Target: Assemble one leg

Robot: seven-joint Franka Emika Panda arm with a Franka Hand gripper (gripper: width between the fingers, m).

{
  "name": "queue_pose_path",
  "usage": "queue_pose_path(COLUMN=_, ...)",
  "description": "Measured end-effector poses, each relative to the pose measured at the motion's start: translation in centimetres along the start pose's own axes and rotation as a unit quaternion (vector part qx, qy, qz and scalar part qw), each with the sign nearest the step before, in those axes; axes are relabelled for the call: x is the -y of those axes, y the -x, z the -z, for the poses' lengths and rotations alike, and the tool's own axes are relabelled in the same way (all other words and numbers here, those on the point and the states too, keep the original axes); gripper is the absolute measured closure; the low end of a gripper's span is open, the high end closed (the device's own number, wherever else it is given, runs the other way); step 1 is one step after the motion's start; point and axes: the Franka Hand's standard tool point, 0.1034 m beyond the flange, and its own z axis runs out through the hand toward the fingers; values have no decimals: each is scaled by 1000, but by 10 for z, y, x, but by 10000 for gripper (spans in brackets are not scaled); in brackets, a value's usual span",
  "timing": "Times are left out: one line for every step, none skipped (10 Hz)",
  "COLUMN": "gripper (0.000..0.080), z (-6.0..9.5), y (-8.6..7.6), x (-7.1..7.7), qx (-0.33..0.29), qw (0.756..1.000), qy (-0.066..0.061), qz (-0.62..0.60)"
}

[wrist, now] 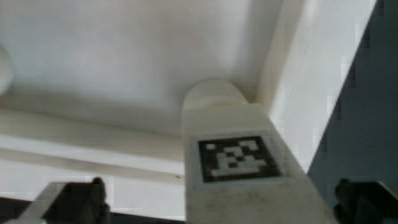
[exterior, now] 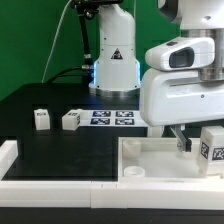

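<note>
One leg [wrist: 240,165], a chunky white post with a square tag, lies between my gripper's [wrist: 217,205] dark fingers [wrist: 71,202], with a gap on each side. The gripper is open around it. The leg's far tip sits in an inner corner of the large white tray-shaped part [wrist: 107,130]. In the exterior view this leg [exterior: 212,150] is at the tray-shaped part's [exterior: 60,185] far right end, beside one dark finger [exterior: 183,142]. Three more legs [exterior: 41,119] [exterior: 71,120] lie loose on the black table.
The marker board [exterior: 112,117] lies flat behind the tray-shaped part, in front of the arm's base [exterior: 113,70]. The arm's bulky white wrist [exterior: 180,85] hangs over the tray-shaped part's right end. A green wall closes the back.
</note>
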Motion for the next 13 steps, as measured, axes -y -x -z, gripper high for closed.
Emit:
queue_pose_path(gripper=357, z=0, y=0, x=0, qx=0, qw=1000, qy=0, qz=0)
queue_pose_path(gripper=495, z=0, y=0, x=0, qx=0, qw=1000, qy=0, qz=0)
queue_pose_path(gripper=509, z=0, y=0, x=0, qx=0, qw=1000, qy=0, qz=0)
queue_pose_path(gripper=509, z=0, y=0, x=0, qx=0, qw=1000, qy=0, qz=-5)
queue_pose_path(gripper=509, z=0, y=0, x=0, qx=0, qw=1000, qy=0, qz=-25)
queue_pose_path(gripper=509, z=0, y=0, x=0, qx=0, qw=1000, qy=0, qz=-25)
queue_pose_path(gripper=509, z=0, y=0, x=0, qx=-1, qw=995, qy=-2, qz=-103)
queue_pose_path(gripper=509, z=-1, y=1, x=0, qx=-2, qw=981, qy=0, qz=-192)
queue_pose_path(gripper=508, z=-1, y=1, x=0, qx=-2, qw=964, qy=0, qz=-267)
queue_pose_path(gripper=508, z=-1, y=1, x=-1, qx=-2, qw=945, qy=0, qz=-327)
queue_pose_path(gripper=508, z=-1, y=1, x=-1, qx=-1, qw=928, qy=-2, qz=-373)
queue_pose_path(gripper=508, z=-1, y=1, x=-2, qx=1, qw=896, qy=-8, qz=-443)
queue_pose_path(gripper=508, z=-1, y=1, x=-4, qx=1, qw=869, qy=-15, qz=-495)
